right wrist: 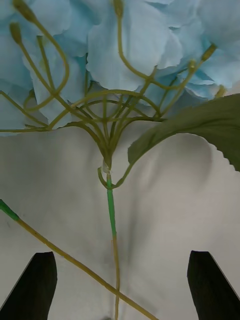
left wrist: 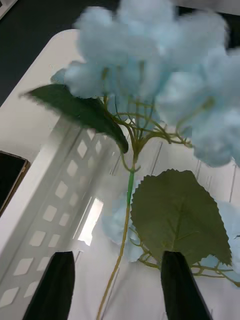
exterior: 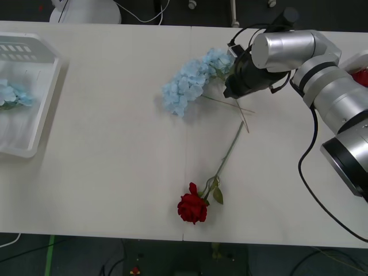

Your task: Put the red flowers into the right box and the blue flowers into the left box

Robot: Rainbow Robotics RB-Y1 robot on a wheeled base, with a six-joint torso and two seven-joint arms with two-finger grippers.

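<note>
A spray of blue flowers (exterior: 192, 80) lies at the table's far middle. My right gripper (exterior: 233, 86) hovers low over its stem end, black fingers open. In the right wrist view the thin green stem (right wrist: 111, 210) runs between the fingers of the right gripper (right wrist: 120, 287), untouched. A single red flower (exterior: 192, 208) lies near the front edge, its stem pointing toward the right arm. The left box (exterior: 43, 115) at the far left holds blue flowers (exterior: 11, 95). My left gripper (left wrist: 120, 287) is open above that box's slotted wall (left wrist: 60, 190), with blue flowers (left wrist: 150, 55) and a stem just beyond its fingers.
A second thin bare stem (right wrist: 65, 255) crosses under the right gripper. At the right edge, behind the right arm, a bit of red (exterior: 362, 77) shows against something white. A black cable (exterior: 310, 172) hangs from the right arm over the table.
</note>
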